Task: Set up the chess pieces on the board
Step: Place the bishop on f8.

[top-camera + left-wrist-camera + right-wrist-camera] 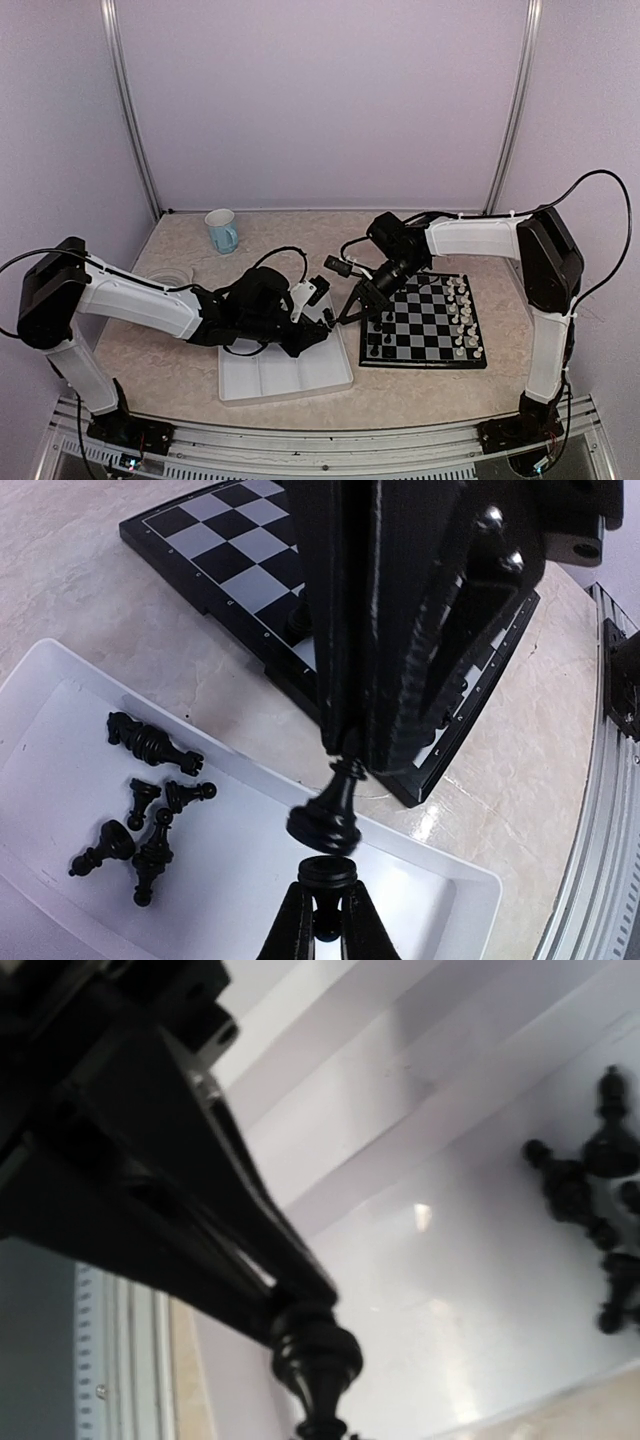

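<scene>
- Enclosing the workspace, pale lilac walls meet at metal corner posts.
- Beige marbled tabletop carries everything.
- White compartment tray lies just beside the chessboard and holds loose black chess pieces.
- Light-blue mug stands upright near the back wall.
- Right gripper, above the tray's edge, pinches a black piece by its head.
- Left gripper, jaws narrow, grips a second black piece close by.
</scene>
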